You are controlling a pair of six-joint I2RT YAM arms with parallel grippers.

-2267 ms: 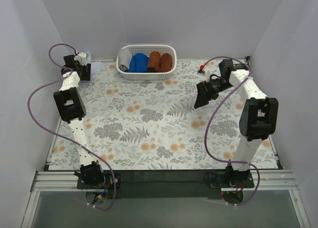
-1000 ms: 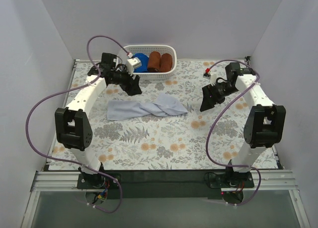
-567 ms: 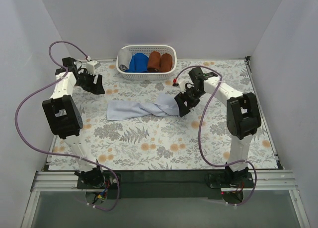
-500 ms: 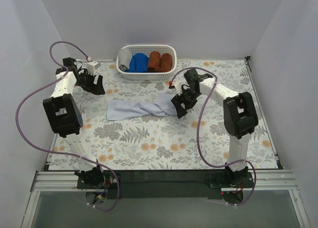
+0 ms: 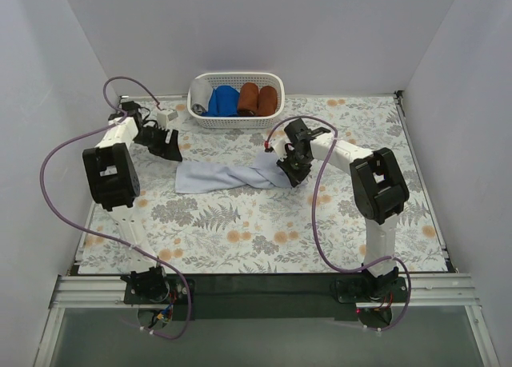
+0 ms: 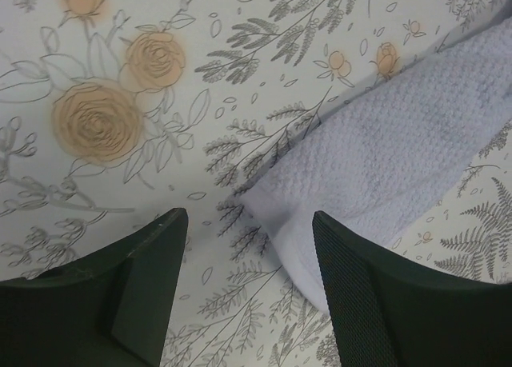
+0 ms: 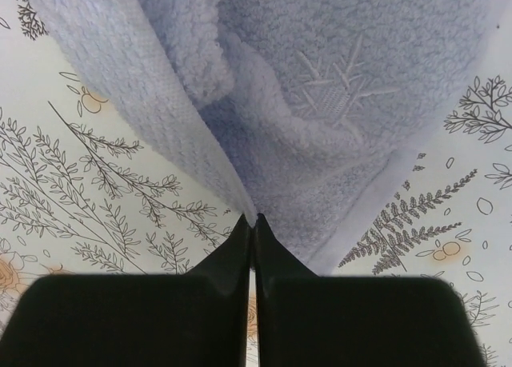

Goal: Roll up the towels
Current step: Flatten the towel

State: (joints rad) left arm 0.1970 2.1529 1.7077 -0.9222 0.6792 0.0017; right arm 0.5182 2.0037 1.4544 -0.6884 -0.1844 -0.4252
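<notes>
Left gripper (image 6: 250, 303) hangs with its jaws spread wide over the floral-printed table covering (image 6: 120, 79), and the left corner of the pale blue-lavender rectangular cloth towel (image 6: 384, 159) lies on the table between its two fingers. Right gripper (image 7: 253, 231) has its jaws pressed together on the hem at the opposite, right end of that towel, which stretches twisted across the middle of the table, near the white slatted plastic basket (image 5: 240, 121). A stitched motif of crossed lines (image 7: 340, 83) marks the towel just beyond the right fingertips; it cannot be read as lettering.
</notes>
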